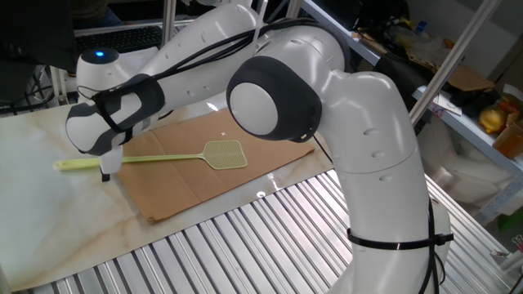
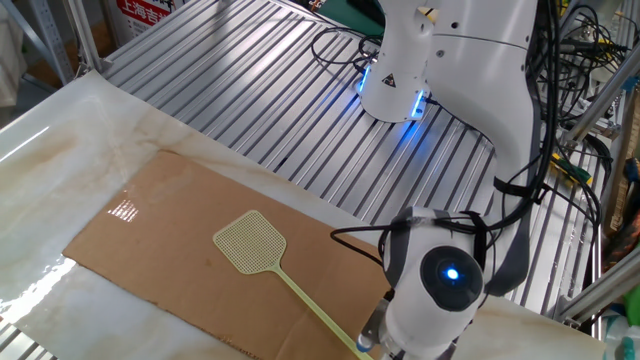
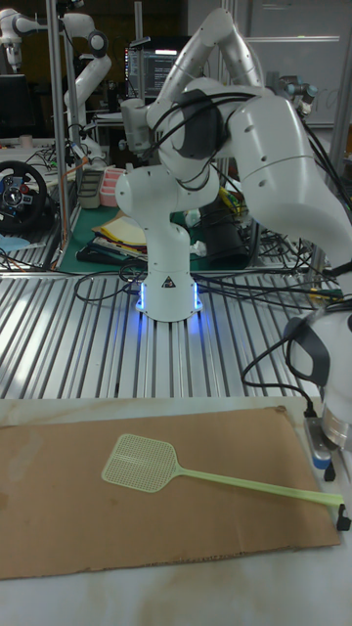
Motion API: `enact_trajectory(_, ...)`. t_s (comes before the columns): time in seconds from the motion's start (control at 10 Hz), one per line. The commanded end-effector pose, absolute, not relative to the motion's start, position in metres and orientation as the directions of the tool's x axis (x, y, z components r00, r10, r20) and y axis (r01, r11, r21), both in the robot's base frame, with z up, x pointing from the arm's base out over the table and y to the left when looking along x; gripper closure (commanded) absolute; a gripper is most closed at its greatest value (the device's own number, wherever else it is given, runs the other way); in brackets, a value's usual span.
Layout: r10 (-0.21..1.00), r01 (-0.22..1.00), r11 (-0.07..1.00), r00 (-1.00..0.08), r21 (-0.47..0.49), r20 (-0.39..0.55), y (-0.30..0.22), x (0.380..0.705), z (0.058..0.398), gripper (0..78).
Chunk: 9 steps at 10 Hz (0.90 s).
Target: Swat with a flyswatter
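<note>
The pale yellow-green flyswatter (image 1: 225, 153) lies flat on a cardboard sheet (image 1: 245, 175). Its mesh head points right and its thin handle runs left past the sheet's edge. My gripper (image 1: 105, 166) is low over the handle near its far end, with a finger on each side of it, open. One black fingertip (image 1: 105, 172) shows just in front of the handle. In the other fixed view the flyswatter (image 2: 250, 242) runs to the bottom edge, where the wrist hides most of the gripper (image 2: 372, 343). In the tall fixed view the flyswatter (image 3: 140, 460) reaches the gripper (image 3: 335, 499) at the right edge.
The cardboard (image 2: 160, 230) rests on a pale marbled tabletop (image 1: 41, 212). Ribbed metal decking (image 2: 250, 80) surrounds the robot's base (image 3: 168, 293). My own bulky arm (image 1: 278, 90) arches over the sheet. Cables and cluttered shelves stand behind.
</note>
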State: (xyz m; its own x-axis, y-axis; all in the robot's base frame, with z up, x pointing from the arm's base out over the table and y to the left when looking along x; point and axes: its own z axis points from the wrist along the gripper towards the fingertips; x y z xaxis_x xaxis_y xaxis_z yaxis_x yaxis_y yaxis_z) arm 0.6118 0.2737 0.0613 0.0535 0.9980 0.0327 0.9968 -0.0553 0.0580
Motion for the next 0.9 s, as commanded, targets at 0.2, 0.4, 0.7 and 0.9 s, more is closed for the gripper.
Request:
enact_trajectory(0.2,0.998,0.996,-0.056,0.055,0.076,0.014,0.2749,0.6091,0.0587,0.1)
enact_trajectory(0.4,0.999,0.996,-0.045,0.045,0.073,-0.003,0.2755,0.6063,0.0568,0.1)
enact_trajectory(0.7,0.999,0.996,-0.054,0.054,0.068,-0.003,0.2755,0.606,0.0568,76.4)
enact_trajectory(0.9,0.999,0.996,-0.054,0.054,0.068,-0.003,0.2755,0.606,0.0568,76.4)
